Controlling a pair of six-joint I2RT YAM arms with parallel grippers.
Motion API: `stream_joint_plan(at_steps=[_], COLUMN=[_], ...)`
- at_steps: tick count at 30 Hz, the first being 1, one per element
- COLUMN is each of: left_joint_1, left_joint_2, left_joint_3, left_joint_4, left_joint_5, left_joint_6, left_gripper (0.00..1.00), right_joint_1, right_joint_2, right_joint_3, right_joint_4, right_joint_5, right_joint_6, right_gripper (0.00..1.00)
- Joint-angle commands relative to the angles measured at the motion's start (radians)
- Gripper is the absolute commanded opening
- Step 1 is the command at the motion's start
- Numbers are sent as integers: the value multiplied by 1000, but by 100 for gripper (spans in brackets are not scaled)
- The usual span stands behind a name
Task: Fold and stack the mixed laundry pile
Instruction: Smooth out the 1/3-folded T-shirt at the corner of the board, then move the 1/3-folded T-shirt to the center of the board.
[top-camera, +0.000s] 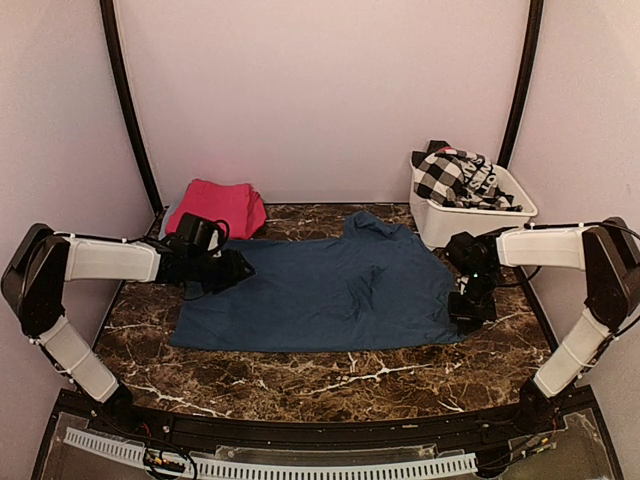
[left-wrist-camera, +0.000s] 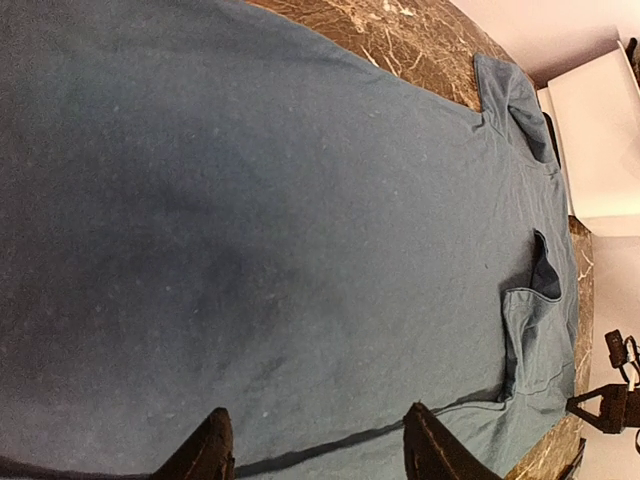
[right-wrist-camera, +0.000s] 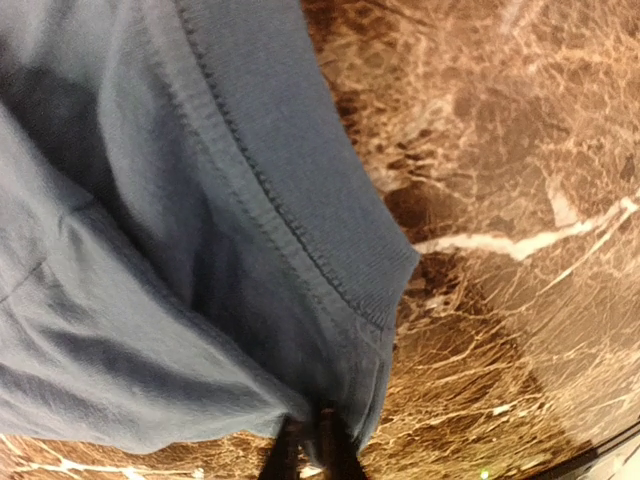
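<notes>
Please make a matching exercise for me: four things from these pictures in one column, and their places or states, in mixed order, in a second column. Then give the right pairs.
1. large navy-blue cloth
2. magenta-pink cloth
3. black-and-white checked garment
4. right gripper

A. in the white plastic tub
B. shut on a hem of the blue cloth
C. spread out on the brown marble table
D. lying at the table's far left corner

Pairs: 1-C, 2-D, 3-A, 4-B

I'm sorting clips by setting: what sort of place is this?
Probably a robotics test booth: plain walls enclose a marbled table with a navy shirt spread out, a left arm and right arm mount at its edge, a white tub holds laundry.
</notes>
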Motion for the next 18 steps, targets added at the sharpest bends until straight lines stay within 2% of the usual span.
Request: stream_joint_plan(at_steps=[1,3,5,7,10,13,18], left_joint_1=[4,4,4,4,4,4,12], left_joint_2=[-94,-137,-188,-235,-285,-295,-224], left_joint_3=[-49,-80,-113,-149,-194,-220,-217], left_joint_4=[-100,-126,-149,-162,-175,-203,-228], left_joint_5=[6,15,20,31,54,37,-4], left_joint_6=[-14,-1,8,15,14,-10,-65], left_gripper=[57,57,57,57,56,56,55], right_joint_1=[-5,-3,-3,-2,-1,7,60], right_joint_2=[-17,-78,-149,-190,-196,-129,21], right_joint_3=[32,54,69,81,81,89,99], right_joint_4=[-42,-32,9,66,191,291,410], right_joint_5=[-18,-24,-69,-110,-188,-296,-361], right_joint_6=[0,-27,-63,-99,-145,-159,-192], right_gripper=[15,25,46,54,57,56,54])
